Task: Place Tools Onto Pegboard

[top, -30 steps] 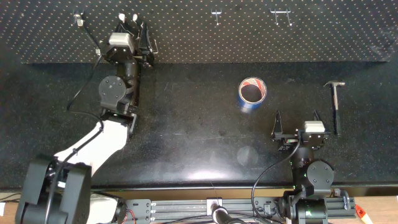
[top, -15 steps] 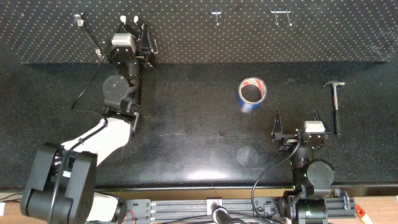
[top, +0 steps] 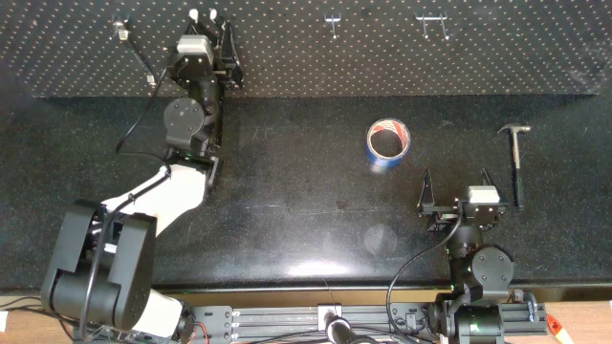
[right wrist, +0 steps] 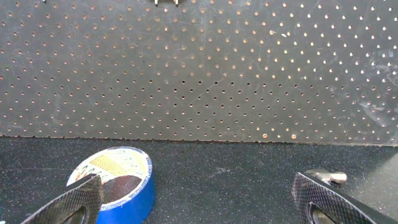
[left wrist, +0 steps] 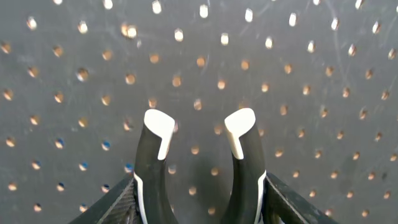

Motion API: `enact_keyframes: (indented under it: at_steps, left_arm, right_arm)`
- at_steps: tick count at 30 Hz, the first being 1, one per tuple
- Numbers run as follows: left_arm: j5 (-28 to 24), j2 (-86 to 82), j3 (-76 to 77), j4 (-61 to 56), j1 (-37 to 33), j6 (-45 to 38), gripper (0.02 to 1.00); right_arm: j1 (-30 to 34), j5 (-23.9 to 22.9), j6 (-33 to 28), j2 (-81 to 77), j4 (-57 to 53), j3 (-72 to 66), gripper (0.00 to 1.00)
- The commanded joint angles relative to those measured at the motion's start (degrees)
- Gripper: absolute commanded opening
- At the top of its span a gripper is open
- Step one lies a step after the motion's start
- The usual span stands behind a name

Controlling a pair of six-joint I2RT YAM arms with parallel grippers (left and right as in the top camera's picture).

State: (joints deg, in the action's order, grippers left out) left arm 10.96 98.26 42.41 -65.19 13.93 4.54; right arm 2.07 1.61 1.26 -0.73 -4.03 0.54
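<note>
My left end effector point(left wrist: 200, 127) has advanced up against the pegboard point(top: 402, 57), fingers closed on a tool, while the hammer point(top: 516, 167) lies on the surface point(top: 287, 210) just right of my spread, empty right end effector point(top: 457, 188), the nearer one, its handle running away from the pegboard.

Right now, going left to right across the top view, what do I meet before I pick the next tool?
Left gripper, jaws closed on a tool up at the pegboard → tape roll → right gripper, jaws open over the table → hammer.
</note>
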Motion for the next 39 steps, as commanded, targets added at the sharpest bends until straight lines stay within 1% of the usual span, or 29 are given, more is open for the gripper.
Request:
enact_keyframes:
  at_steps: [1, 8, 19, 20, 21, 22, 23, 25, 27, 28, 29, 36, 37, 38, 39]
  left_arm:
    - [0.8, 0.2, 1.6, 3.0, 0.0, -0.3, 0.029]
    - [-1.3, 0.2, 1.6, 7.7, 0.0, 0.3, 0.029]
    - [-1.3, 0.2, 1.6, 7.8, 0.0, 1.0, 0.029]
    - [-1.3, 0.2, 1.6, 7.8, 0.0, 1.0, 0.060]
    - [-1.3, 0.2, 1.6, 7.8, 0.0, 1.0, 0.180]
    - [-1.3, 0.2, 1.6, 7.8, 0.0, 1.0, 0.246]
    - [-1.3, 0.2, 1.6, 7.9, 0.0, 1.0, 0.259]
    - [-1.3, 0.2, 1.6, 8.0, 0.0, 1.0, 0.358]
    - [-1.3, 0.1, 1.6, 8.1, 0.0, 1.2, 0.382]
    - [-1.3, 0.0, 1.6, 8.3, 0.1, 1.2, 0.476]
    - [-1.4, -0.1, 1.6, 8.4, 0.1, 1.2, 0.531]
    - [-1.7, -0.1, 1.6, 8.5, 0.1, 1.2, 0.840]
    - [-1.7, -0.1, 1.6, 8.5, 0.1, 1.2, 0.893]
    - [-1.7, -0.1, 1.6, 8.5, 0.1, 1.2, 0.976]
    - [-1.7, -0.2, 1.6, 8.7, 0.1, 1.2, 0.996]
  right_arm:
    - [-0.4, 0.3, 0.6, 0.5, -0.1, -0.3, 0.980]
    - [-0.4, 0.3, 0.7, 0.5, -0.1, -0.3, 0.980]
    - [-0.4, 0.3, 0.6, 0.5, -0.1, -0.3, 0.980]
    - [-0.4, 0.3, 0.7, 0.5, -0.1, -0.3, 0.978]
    - [-0.4, 0.3, 0.7, 0.5, -0.1, -0.3, 0.980]
    - [-0.4, 0.3, 0.6, 0.5, -0.1, -0.3, 0.980]
    - [-0.4, 0.3, 0.7, 0.5, -0.1, -0.3, 0.980]
    - [-0.4, 0.3, 0.7, 0.5, -0.1, -0.3, 0.980]
    - [-0.4, 0.3, 0.6, 0.5, -0.1, -0.3, 0.980]
    - [-0.4, 0.3, 0.7, 0.5, -0.1, -0.3, 0.980]
    - [-0.4, 0.3, 0.7, 0.5, -0.1, -0.3, 0.980]
    - [-0.4, 0.3, 0.7, 0.5, -0.1, -0.3, 0.980]
    - [-0.4, 0.3, 0.7, 0.5, -0.1, -0.3, 0.980]
    - [-0.4, 0.3, 0.7, 0.5, -0.1, -0.3, 0.980]
    - [-0.4, 0.3, 0.7, 0.5, -0.1, -0.3, 0.980]
